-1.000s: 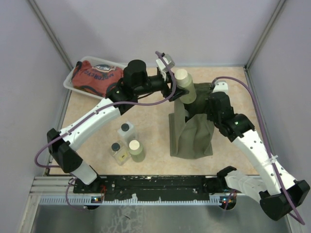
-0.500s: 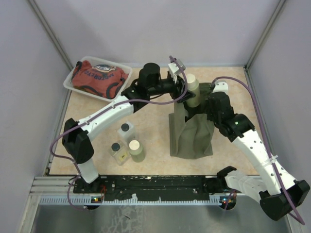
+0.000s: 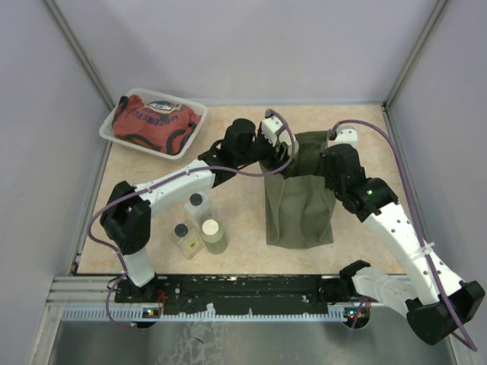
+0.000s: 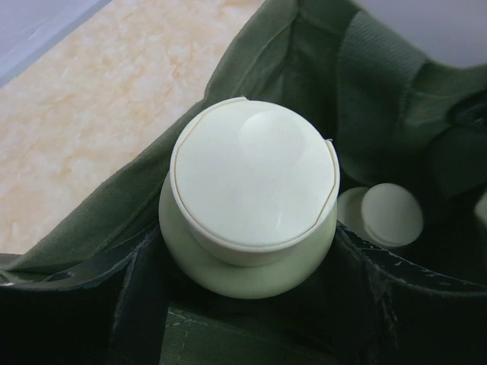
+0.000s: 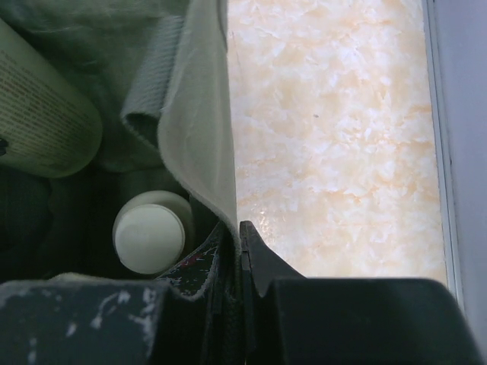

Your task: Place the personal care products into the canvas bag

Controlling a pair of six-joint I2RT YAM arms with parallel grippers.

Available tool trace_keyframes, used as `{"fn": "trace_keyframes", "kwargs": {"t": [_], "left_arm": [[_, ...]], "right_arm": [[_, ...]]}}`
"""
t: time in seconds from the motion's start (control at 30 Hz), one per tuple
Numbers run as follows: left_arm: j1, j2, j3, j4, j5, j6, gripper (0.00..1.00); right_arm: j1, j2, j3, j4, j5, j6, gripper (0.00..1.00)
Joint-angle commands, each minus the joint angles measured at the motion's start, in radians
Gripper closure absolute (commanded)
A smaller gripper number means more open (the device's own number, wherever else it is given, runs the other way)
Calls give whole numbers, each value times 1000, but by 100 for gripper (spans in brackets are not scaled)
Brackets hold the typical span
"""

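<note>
The olive-green canvas bag (image 3: pixel 300 205) stands upright at centre right. My left gripper (image 3: pixel 280 152) reaches into its mouth, shut on an olive-green bottle with a cream cap (image 4: pixel 255 182), which sits low between the fabric walls (image 4: pixel 304 61); the gripper (image 4: pixel 247 300) holds its body. A cream-beige bottle (image 4: pixel 388 214) stands inside the bag beside it. My right gripper (image 3: pixel 329 160) is shut on the bag's right rim (image 5: pixel 198 137), its jaws (image 5: pixel 240 236) pinching the fabric. The right wrist view shows the cream bottle (image 5: pixel 148 237) and the lettered olive body (image 5: pixel 42 114).
Two clear bottles with dark caps (image 3: pixel 197 204) (image 3: pixel 183 234) and an olive-green bottle with a cream cap (image 3: pixel 212 234) stand on the table left of the bag. A clear tray with a red cloth bundle (image 3: pixel 152 122) sits at the back left.
My left gripper has carried the cream-capped bottle down into the bag's mouth; the bottle no longer shows from above. The right gripper has kept hold of the rim.
</note>
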Motion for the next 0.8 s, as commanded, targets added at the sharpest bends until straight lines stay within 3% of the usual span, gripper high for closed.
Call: {"fn": "trace_keyframes", "kwargs": {"t": [0.0,0.33,0.4,0.6,0.77], "left_arm": [[-12,-16,-48,120,-95,19,100],[-38,86,-96,208,-103,-10,100],[-43,107,-99,220,-89,-19,96],[-52,141,-109,212,-84,-40,44],[-60,125,-115,198,-90,-45,13]], "right_arm": [[6,16,1,-77,34,-4,92],[6,19,-11,-70,41,-9,93],[6,23,-14,-66,40,-11,93],[6,25,-20,-59,36,-13,93],[6,25,-25,-55,36,-15,93]]}}
